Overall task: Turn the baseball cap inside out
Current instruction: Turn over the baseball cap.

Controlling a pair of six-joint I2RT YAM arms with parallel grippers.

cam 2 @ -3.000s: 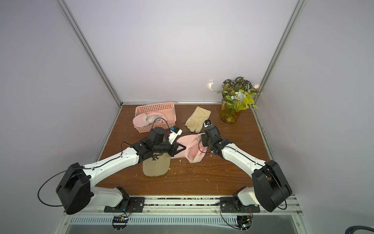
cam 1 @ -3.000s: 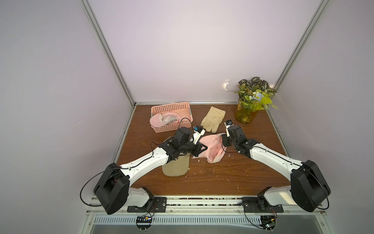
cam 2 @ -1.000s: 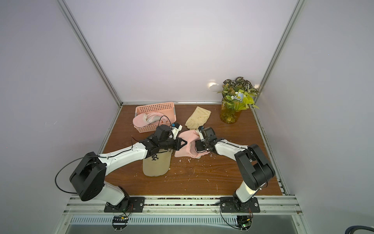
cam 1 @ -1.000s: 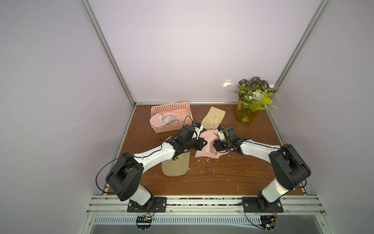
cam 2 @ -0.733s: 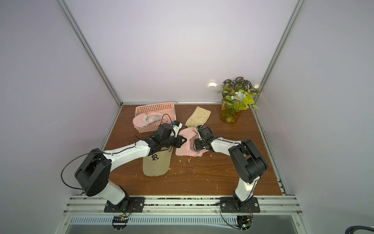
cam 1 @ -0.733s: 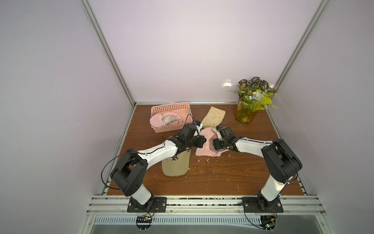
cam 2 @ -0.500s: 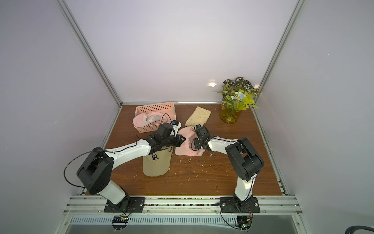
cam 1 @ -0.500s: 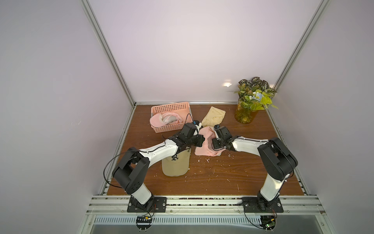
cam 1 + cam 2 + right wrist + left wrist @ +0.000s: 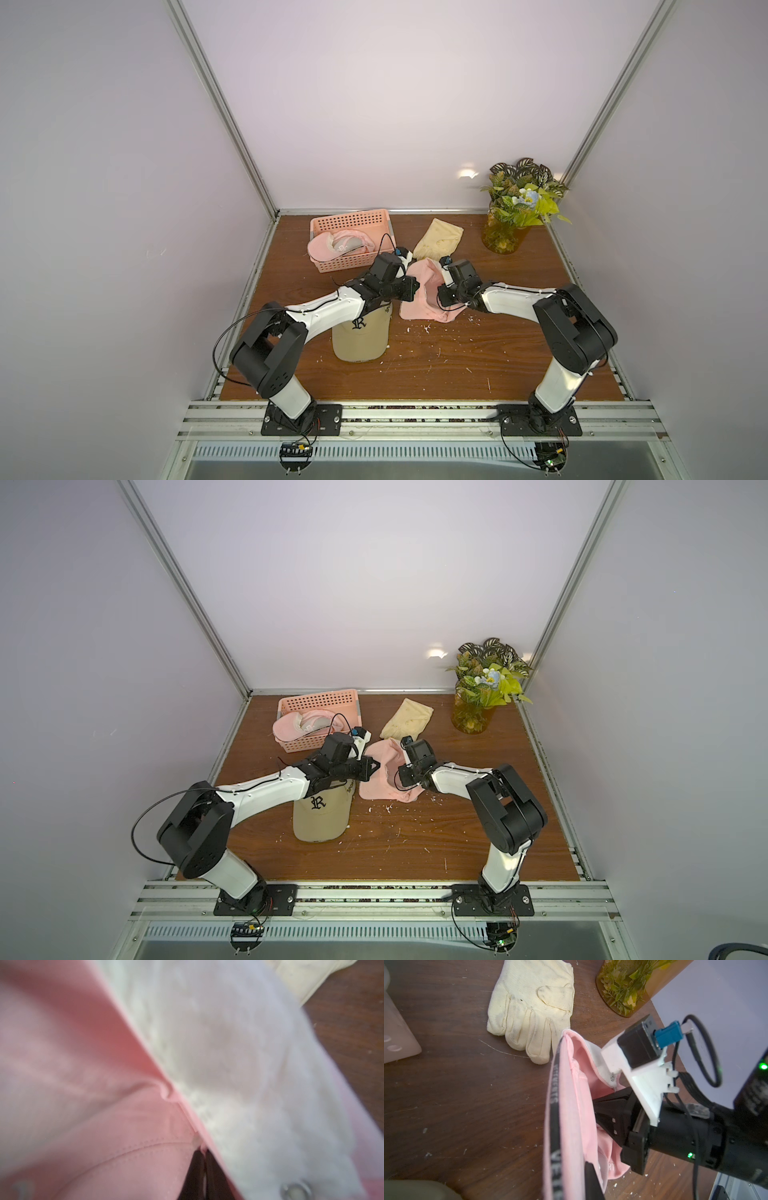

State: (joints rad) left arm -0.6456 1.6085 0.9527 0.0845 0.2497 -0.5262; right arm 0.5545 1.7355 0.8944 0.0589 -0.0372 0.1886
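The wooden tabletop (image 9: 415, 374) fills the floor of the booth, and both arms reach in from its front edge to meet near the middle. The left arm (image 9: 328, 309) stretches across a beige cap (image 9: 359, 340) marked with a black letter R, which lies left of centre, toward the front. The right arm (image 9: 515, 301) comes in low from the right side.

A pink basket (image 9: 349, 218) sits toward the back-left corner with a second pink cap (image 9: 328, 249) lying in it. A vase of greenery (image 9: 503, 239) stands in the back-right corner. Between basket and vase, near the back edge, lies a cream glove (image 9: 440, 241).

The pink baseball cap (image 9: 422, 309) is at the middle of the tabletop, just in front of the glove and just right of the beige cap. Its lower part rests on the wood while its opening is held up between the two grippers.

The left gripper (image 9: 376, 766) is closed on the cap's rim; the left wrist view shows a black finger (image 9: 592, 1180) against the band with the dark printed tape. The right gripper (image 9: 202, 1172) is pushed into the cap's opening, its two fingers pressed together on pink cloth at a seam — right beside a pale panel with a metal eyelet.

White flecks (image 9: 424, 328) are scattered over the wood in front of the cap.
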